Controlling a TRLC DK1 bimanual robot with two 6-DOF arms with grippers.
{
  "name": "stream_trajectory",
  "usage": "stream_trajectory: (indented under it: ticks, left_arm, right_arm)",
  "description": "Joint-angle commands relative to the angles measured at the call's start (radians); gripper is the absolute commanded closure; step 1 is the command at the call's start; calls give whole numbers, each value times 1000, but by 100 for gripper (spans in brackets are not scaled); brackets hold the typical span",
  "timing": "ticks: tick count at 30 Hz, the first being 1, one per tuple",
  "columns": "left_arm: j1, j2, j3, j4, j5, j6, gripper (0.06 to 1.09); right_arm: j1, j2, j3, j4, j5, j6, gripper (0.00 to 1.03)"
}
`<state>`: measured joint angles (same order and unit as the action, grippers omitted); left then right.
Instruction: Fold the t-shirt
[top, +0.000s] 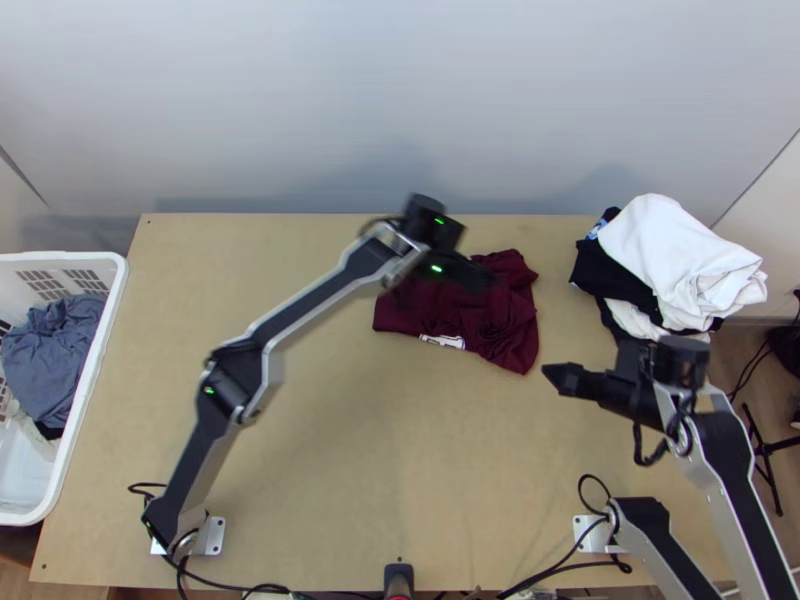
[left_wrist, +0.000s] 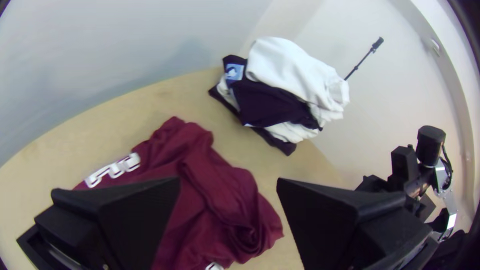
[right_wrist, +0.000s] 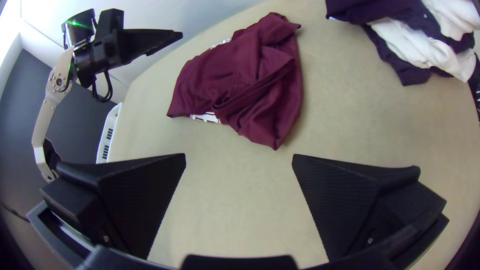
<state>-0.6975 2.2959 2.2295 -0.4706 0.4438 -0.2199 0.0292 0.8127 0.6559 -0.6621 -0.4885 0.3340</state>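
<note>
Left gripper (top: 484, 277), fingers parted, bunched maroon t-shirt (top: 512, 325) below it

With the left arm (top: 318, 295) outstretched, the left pincer (top: 480, 275) and right pincer (top: 560, 377) each stand 2-fingered and wide open.
</note>
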Motion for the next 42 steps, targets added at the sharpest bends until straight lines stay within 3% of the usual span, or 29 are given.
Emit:
stream_trajectory:
  ticks: [1,6,13,23,33,36,39,42]
  left_arm:
    - [159,-205,-148,-128,-7,51,11]
    - [248,-388,-318,-131,-33,77,11]
    - [371,-642,-548,-131,-57,113,11]
    - [578,-905,-735,-122,-57,134,11]
    - [681,-958,-780,-94,-57,162,11]
    - [694,-958,-801,-85,-57,177,11]
    - [711,-960,-820,-85,-57,185,11]
    - [724,-966,-844,-85,-57,189,11]
  right_arm:
    - [23,244,25,139,-88,36,4]
    - [41,468,57,263,-94,40,4]
    - [84,724,165,277,-84,43,4]
    - [121,899,297,363,-7,85,4]
    - [224,1060,452,357,50,132,4]
    - [248,1088,498,349,90,140,21]
    - [258,1115,534,348,97,132,65]
    - [262,1109,536,338,97,85,100]
